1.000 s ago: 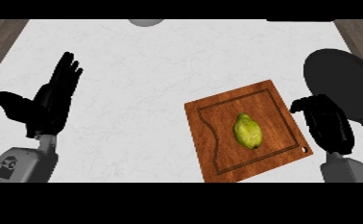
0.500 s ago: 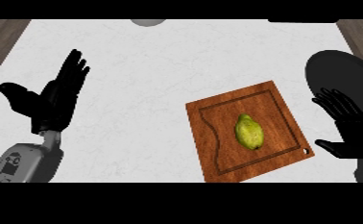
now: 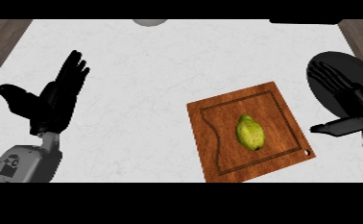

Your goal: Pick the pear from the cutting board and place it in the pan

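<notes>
A green pear (image 3: 249,131) lies mid cutting board (image 3: 212,136), probably light, firm and smooth, best gripped around its belly; the right hand (image 3: 339,93), fingers spread and empty, hovers over the dark pan (image 3: 319,69).

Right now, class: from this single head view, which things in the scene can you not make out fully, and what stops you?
- Pan: black, partly hidden by the black right hand over it, cut by the right edge.
- Right forearm: out of frame.
- Grey round object: cut off at the counter's far edge; cannot be identified.
- Dark object at top right: only a strip shows.
- Pear underside: hidden against the cutting board.
</notes>
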`<state>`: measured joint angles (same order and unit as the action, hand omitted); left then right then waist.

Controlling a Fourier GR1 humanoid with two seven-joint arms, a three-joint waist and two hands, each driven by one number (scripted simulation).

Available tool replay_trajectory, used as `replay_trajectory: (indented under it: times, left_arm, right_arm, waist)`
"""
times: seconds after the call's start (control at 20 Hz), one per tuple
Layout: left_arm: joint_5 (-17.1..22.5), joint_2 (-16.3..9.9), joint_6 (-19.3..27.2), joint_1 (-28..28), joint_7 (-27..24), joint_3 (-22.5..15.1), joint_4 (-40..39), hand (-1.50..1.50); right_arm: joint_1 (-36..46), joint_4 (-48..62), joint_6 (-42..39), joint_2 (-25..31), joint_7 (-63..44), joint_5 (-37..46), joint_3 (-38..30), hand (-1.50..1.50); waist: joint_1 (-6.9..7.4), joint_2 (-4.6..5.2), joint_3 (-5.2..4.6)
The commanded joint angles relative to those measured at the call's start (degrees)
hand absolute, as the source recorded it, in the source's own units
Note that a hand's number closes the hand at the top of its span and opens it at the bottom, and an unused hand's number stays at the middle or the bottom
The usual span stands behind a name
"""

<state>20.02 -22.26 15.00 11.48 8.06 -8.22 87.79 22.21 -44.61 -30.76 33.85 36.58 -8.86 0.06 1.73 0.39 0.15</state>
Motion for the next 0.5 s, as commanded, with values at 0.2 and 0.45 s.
replay_trajectory:
  times: [0.2,0.45]
  left_arm:
    - [-0.57,0.50,-0.50,-1.20,0.93,-0.40,2.23,0.00]
    - [-0.44,-0.47,0.16,-1.03,4.21,0.59,4.27,0.00]
  right_arm:
    - [5.37,0.00,-5.81,2.63,6.62,12.50,11.03,-1.50]
    - [6.34,-4.80,-8.89,3.76,4.87,16.11,17.70,-1.50]
  waist:
    - [0.28,0.01,-0.02]
    - [-0.35,-0.39,-0.09]
